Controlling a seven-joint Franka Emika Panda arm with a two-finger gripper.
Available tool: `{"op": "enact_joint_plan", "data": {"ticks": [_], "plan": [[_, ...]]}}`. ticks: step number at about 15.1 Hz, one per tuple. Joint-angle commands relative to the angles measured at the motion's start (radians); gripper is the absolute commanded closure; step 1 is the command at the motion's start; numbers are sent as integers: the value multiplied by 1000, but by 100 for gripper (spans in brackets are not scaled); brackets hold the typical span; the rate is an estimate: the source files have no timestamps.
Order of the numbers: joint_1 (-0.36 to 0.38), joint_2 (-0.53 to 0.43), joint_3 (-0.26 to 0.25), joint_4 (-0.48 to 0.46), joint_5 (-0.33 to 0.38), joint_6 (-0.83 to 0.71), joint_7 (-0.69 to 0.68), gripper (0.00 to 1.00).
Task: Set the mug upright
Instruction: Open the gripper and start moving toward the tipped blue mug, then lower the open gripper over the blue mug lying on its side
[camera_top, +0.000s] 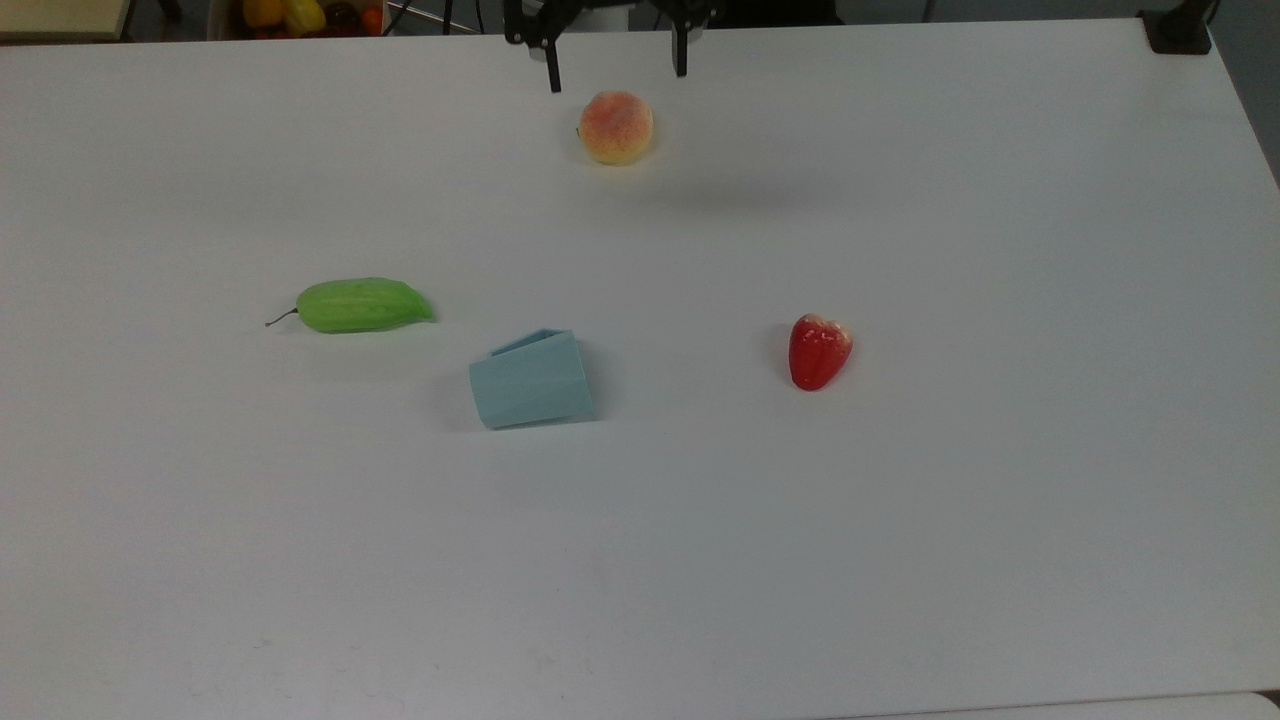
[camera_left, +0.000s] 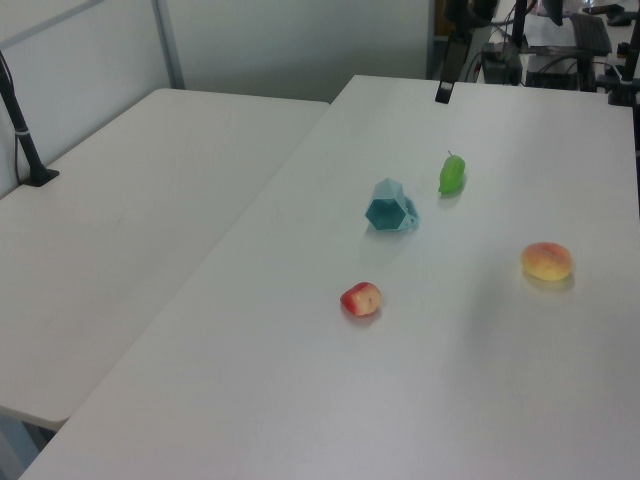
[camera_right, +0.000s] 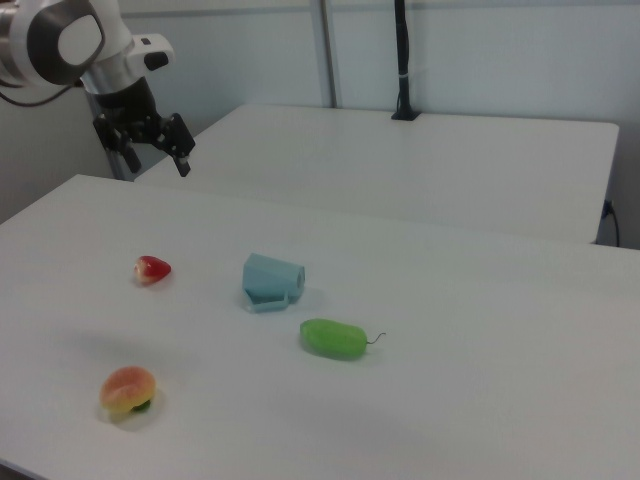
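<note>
The pale blue mug (camera_top: 530, 380) lies on its side on the white table (camera_top: 900, 550), near the middle. Its wider rim points to the top view's right and its flat handle lies on the far side. In the left view the mug (camera_left: 389, 207) shows its dark hexagonal opening; in the right view the mug (camera_right: 270, 280) rests between the red and green fruits. My gripper (camera_top: 616, 70) hangs open at the table's far edge, high above the peach (camera_top: 616, 127) and far from the mug. The gripper (camera_right: 157, 157) holds nothing between its spread fingers.
A green gourd-like fruit (camera_top: 360, 305) lies to the top view's left of the mug, and a red fruit (camera_top: 818, 350) to its right. A second white table (camera_left: 120, 230) adjoins this one. A black post base (camera_top: 1180, 30) sits at the far right corner.
</note>
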Motion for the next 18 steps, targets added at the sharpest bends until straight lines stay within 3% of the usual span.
{"op": "enact_joint_plan", "data": {"ticks": [1, 4, 10, 13, 18], "plan": [[63, 59, -9, 14, -138, 54, 129, 0], [80, 97, -9, 14, -176, 110, 195, 0], [108, 198, -9, 14, -342, 215, 378, 0], [109, 251, -9, 12, -458, 251, 494, 0], [123, 321, -9, 11, -569, 280, 585, 0]]}}
